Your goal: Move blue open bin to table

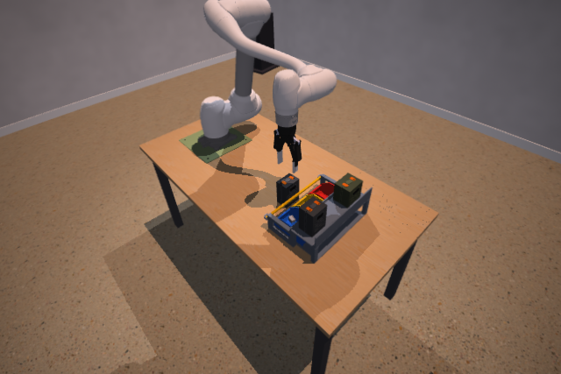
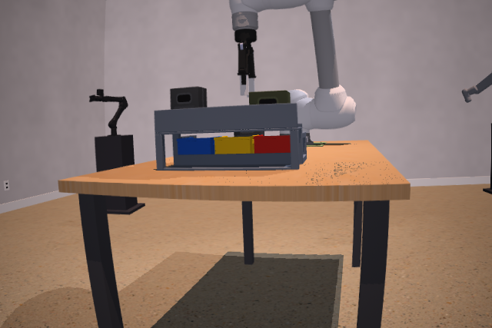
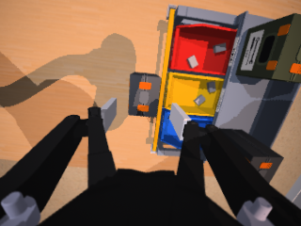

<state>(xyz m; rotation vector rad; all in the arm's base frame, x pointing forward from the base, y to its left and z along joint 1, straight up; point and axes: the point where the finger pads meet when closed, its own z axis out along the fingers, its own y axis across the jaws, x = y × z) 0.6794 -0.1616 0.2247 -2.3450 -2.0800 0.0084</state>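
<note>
The blue bin [image 1: 283,217] [image 2: 195,146] [image 3: 166,133] sits at one end of the grey shelf [image 1: 336,228] [image 2: 226,119] [image 3: 241,104]. A light part [image 1: 291,218] shows in it. The yellow bin [image 2: 233,145] [image 3: 188,91] is beside it, then the red bin [image 1: 323,190] [image 2: 272,144] [image 3: 198,42]. All three look level. My gripper [image 1: 287,164] [image 2: 247,92] [image 3: 144,108] is part-way open and empty, pointing down, above and in front of the shelf. In the wrist view one fingertip covers part of the blue bin.
A yellow bar [image 1: 296,194] [image 3: 166,56] runs along the shelf's bin side. A dark case [image 1: 286,191] [image 3: 143,96] stands on the table [image 1: 235,220] [image 2: 222,191] close before it. Another dark case [image 1: 312,218] [image 2: 187,97] and a green case [image 1: 348,191] [image 2: 269,97] [image 3: 287,47] stand on the shelf's top.
</note>
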